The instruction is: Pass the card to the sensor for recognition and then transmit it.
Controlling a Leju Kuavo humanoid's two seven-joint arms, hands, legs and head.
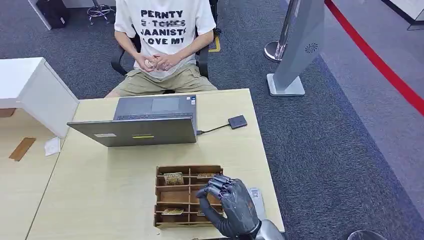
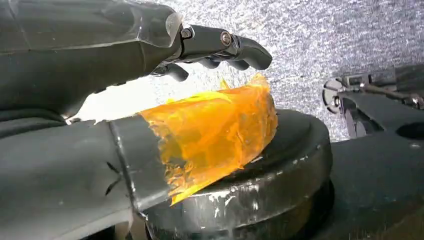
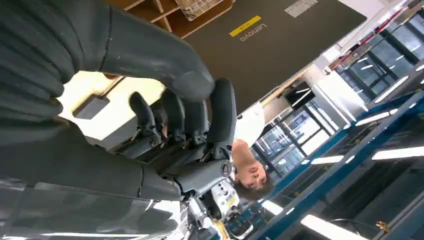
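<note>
- The right hand [image 1: 227, 200] is over the right side of a brown wooden box [image 1: 187, 196] that is split into little slots.
- Its dark fingers [image 1: 216, 184] curl in toward its thumb. I cannot tell if it is holding a card or not.
- One card [image 1: 173, 178] lies in a slot near the top left of the box. Another card lies lower down in the box.
- The box sits on a pale wooden table [image 1: 100, 190], close to the robot.
- A grey laptop [image 1: 145, 122] stands open farther back on the table.
- A small dark sensor [image 1: 237, 121] lies to the right of the laptop, joined to it by a thin wire.
- A person [image 1: 162, 40] in a white shirt sits behind the table with both hands together.
- The left hand [image 2: 150, 90] hangs over grey carpet. Its fingers are apart and hold nothing.
</note>
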